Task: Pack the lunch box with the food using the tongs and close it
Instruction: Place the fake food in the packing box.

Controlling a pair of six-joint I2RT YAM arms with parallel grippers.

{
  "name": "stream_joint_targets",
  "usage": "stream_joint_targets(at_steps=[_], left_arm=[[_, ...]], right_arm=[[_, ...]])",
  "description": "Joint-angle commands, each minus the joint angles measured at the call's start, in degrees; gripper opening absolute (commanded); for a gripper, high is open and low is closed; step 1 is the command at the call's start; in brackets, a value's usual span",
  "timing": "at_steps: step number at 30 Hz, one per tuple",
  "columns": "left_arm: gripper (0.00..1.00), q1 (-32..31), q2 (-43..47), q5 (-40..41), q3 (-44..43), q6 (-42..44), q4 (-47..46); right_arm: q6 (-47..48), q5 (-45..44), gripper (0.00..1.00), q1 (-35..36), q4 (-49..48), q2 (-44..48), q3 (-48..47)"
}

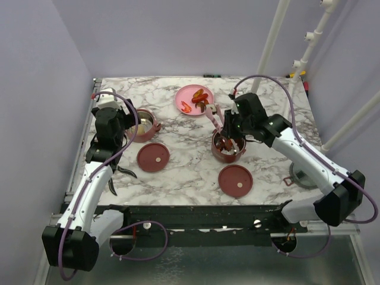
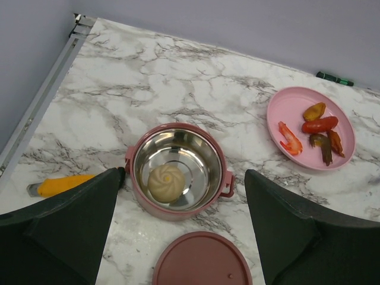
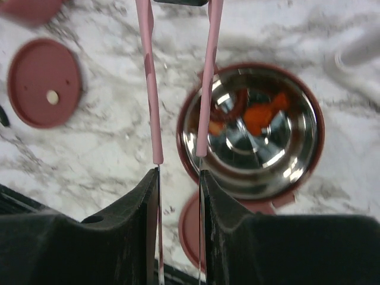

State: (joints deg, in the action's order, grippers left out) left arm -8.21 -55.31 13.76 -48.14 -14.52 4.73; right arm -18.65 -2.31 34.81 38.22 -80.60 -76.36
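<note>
My right gripper [image 3: 178, 178] is clamped on the pink tongs [image 3: 209, 89]. Their two arms run apart up the frame, and one crosses the left rim of the right tier [image 3: 314, 124], centre right, with red-orange food [image 3: 261, 116] inside. My left gripper [image 2: 184, 173] has its jaws wide apart, holding nothing, above the left tier [image 2: 178, 127] at frame centre, which has a cream bun [image 2: 166, 181] in it. The pink plate [image 2: 279, 113], upper right, carries more pieces. Grey-veined marble table [image 1: 178, 95], lilac walls [image 1: 35, 89].
</note>
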Motion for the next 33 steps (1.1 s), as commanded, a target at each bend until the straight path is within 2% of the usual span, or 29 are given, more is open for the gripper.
stream_joint_targets(at_steps=[1,6,12,19,26,33], left_arm=[[0.87,0.29,-1.86,-0.31,0.51,0.58,-1.05],[0.86,0.28,-3.83,-0.53,0.25,0.83,-1.04],[0.86,0.27,-4.13,-1.07,0.33,0.64,-1.12],[0.86,0.25,-3.84,-0.55,0.42,0.73,-1.13],[0.86,0.22,-3.26,-1.15,0.41,0.4,-1.03],[0.86,0.29,-2.15,-1.03,0.48,0.41,-0.96]], right_arm=[[-2.72,-2.54,0.26,0.25,6.46,8.08,6.05],[-5.37,-2.32,0.27,0.22,9.75,15.31,9.94],[-6.58,-1.76,0.28,0.2,13.03,19.26,13.91],[-7.94,-1.86,0.31,0.19,13.52,19.12,16.17],[-8.34,-2.46,0.47,0.23,12.25,17.95,17.1],[-8.44,-2.93,0.47,0.24,11.62,17.6,16.62]])
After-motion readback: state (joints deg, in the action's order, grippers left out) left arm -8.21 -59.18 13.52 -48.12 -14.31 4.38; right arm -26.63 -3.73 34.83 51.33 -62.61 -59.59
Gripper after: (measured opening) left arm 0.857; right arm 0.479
